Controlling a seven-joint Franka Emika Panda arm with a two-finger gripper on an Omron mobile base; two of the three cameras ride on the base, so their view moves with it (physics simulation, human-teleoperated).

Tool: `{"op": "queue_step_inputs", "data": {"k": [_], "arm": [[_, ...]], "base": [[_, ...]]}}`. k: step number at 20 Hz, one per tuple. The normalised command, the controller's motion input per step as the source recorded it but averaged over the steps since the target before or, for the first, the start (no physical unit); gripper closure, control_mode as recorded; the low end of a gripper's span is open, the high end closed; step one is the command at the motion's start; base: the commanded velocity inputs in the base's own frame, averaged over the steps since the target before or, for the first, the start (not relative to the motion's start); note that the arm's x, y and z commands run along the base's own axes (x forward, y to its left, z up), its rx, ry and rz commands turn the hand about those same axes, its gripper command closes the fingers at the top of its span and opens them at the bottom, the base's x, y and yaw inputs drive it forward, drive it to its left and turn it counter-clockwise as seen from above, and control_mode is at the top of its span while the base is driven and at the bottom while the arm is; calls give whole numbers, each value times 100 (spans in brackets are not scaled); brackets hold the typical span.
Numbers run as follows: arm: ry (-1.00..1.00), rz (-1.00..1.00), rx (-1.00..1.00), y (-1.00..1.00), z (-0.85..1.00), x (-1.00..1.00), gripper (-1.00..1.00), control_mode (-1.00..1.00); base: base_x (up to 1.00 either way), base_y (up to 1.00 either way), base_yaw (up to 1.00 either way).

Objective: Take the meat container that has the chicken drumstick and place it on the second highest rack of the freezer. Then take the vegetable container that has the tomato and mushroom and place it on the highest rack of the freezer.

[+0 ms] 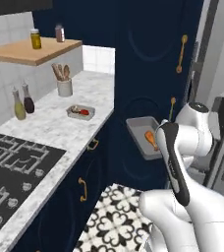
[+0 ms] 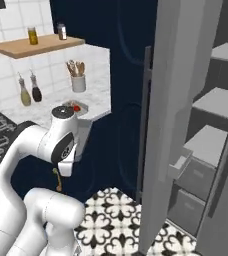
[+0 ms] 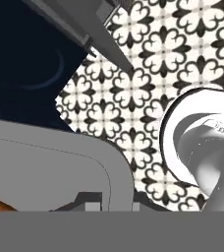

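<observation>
Meat container (image 1: 142, 134): grey tray, held in the air before the navy cabinets, beside the arm.
Chicken drumstick (image 1: 151, 139): lies inside that tray.
Claw: clamped on the meat container's rim, its tips hidden behind the tray.
Vegetable container (image 1: 81, 112): near the desk's right edge, tomato (image 1: 85, 112) inside.
Freezer (image 2: 206, 125): door open, pale shelves showing.

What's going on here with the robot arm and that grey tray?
The white arm is carrying a grey meat container with the chicken drumstick in it, held off the counter in front of the navy cabinets. In the hand view the fingers are closed on the container's rim. The freezer stands open to the right, its pale shelves bare, so nothing is loaded yet. The vegetable container with the tomato sits on the marble counter.
</observation>
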Motion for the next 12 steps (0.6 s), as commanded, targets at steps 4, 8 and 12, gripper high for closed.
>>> {"op": "queue_step_inputs", "data": {"k": [4, 8, 12], "arm": [[0, 0, 0, 0, 0, 0, 100, 100], [0, 0, 0, 0, 0, 0, 100, 100], [0, 0, 0, 0, 0, 0, 100, 100]], "base": [[-57, 42, -86], [-96, -12, -62], [-88, -93, -45]]}}
